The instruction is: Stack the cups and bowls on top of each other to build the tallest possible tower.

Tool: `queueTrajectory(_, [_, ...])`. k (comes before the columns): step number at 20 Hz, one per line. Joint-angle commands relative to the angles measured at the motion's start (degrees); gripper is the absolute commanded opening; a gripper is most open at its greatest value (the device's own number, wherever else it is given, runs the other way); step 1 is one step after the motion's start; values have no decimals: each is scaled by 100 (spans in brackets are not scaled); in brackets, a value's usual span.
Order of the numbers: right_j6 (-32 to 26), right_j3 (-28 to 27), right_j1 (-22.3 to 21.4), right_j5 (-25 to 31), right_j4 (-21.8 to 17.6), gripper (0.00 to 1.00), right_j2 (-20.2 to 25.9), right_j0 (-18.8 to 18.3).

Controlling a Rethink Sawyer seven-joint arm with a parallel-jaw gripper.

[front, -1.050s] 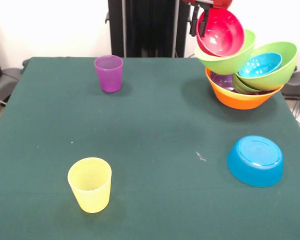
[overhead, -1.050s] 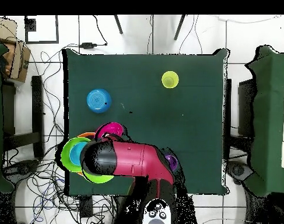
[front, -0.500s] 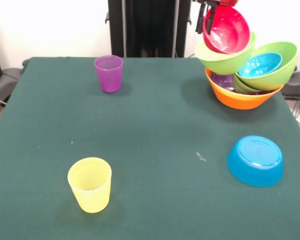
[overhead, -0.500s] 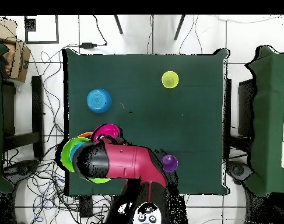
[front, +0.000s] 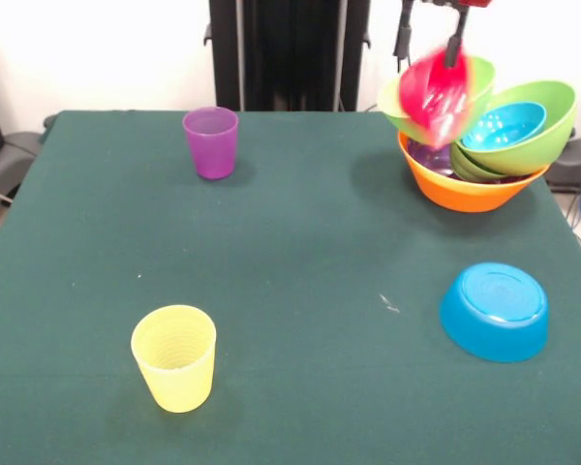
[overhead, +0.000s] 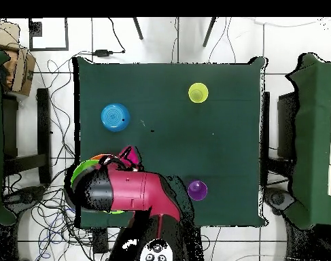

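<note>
Your claw (front: 428, 29) sits at the front view's top edge with its two dark fingers spread, and the pink-red bowl (front: 436, 95) is a blur just below them at 6 o'clock, against the lime green bowl (front: 479, 76) on the tower (front: 479, 145). Around the green table (front: 300, 242) you have the purple cup (front: 211, 141) at 11 o'clock, the yellow cup (front: 175, 357) at 7 and an upturned blue bowl (front: 495, 311) at 4. White wall stands behind; cables (overhead: 32, 204) lie on the floor.

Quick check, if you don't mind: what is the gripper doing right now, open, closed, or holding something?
Gripper: open; its fingers stand apart above the blurred pink-red bowl, holding nothing.
</note>
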Motion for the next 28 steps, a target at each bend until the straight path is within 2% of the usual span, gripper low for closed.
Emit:
queueTrajectory(1, [1114,132,402,-489,312,100,261,-103])
queueTrajectory(15, [1297,-215,704,-307,518,100,144,227])
queueTrajectory(24, [1149,-309,634,-117,529,100,105,235])
queueTrajectory(28, [881,-428,679,-37,500,100,218,28])
